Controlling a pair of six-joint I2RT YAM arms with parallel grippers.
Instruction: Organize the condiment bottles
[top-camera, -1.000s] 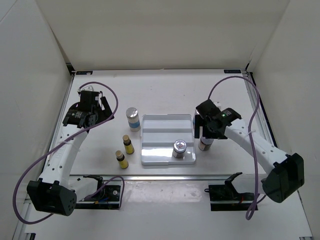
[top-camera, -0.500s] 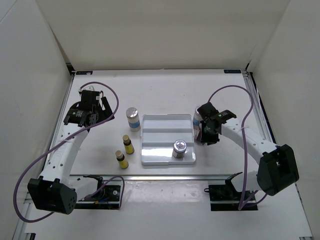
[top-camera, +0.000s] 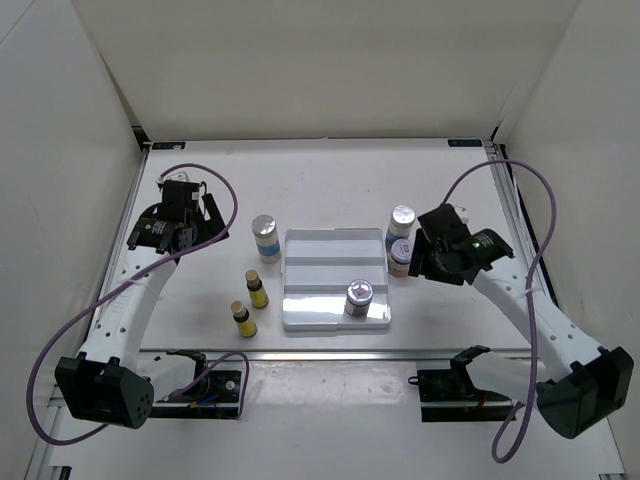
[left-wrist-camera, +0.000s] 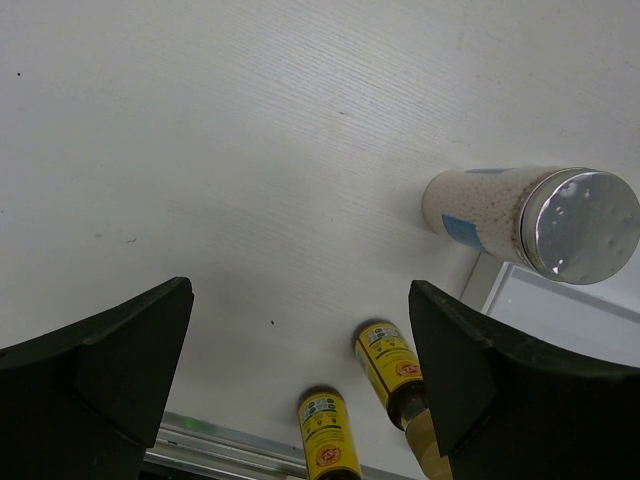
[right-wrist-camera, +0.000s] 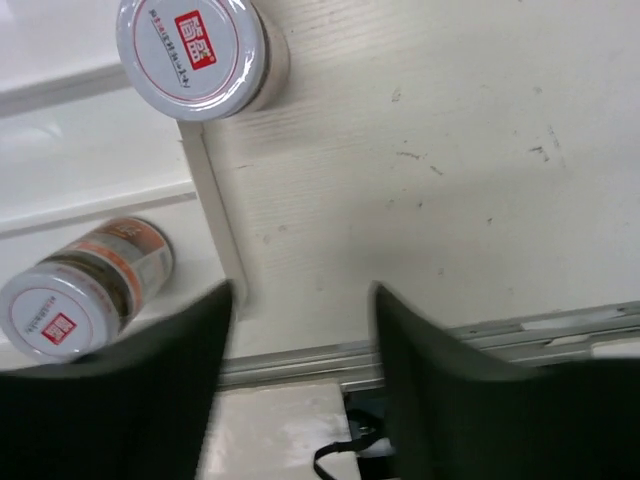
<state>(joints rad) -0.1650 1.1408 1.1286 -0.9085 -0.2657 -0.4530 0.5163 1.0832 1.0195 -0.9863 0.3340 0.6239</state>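
A white silver-capped bottle (top-camera: 264, 237) stands left of the white tray (top-camera: 330, 250). It also shows in the left wrist view (left-wrist-camera: 530, 215). Two yellow bottles (top-camera: 257, 288) (top-camera: 242, 318) stand in front of it, and both show in the left wrist view (left-wrist-camera: 390, 365) (left-wrist-camera: 328, 430). My left gripper (top-camera: 210, 225) (left-wrist-camera: 300, 370) is open and empty, left of them. One red-label jar (top-camera: 359, 297) (right-wrist-camera: 85, 290) stands on the tray. A second jar (top-camera: 400, 257) (right-wrist-camera: 195, 55) and the other white bottle (top-camera: 401, 222) stand just right of the tray. My right gripper (top-camera: 425, 262) (right-wrist-camera: 300, 380) is open and empty beside that jar.
White walls enclose the table on three sides. A metal rail (top-camera: 330, 352) runs along the near edge, with the arm bases in front of it. The tray's right rim (right-wrist-camera: 215, 220) lies close to my right fingers.
My right gripper was down over the red-label jar beside the tray. It has drawn back to the right, leaving the jar free and uncovering the white bottle. The left arm has barely moved.
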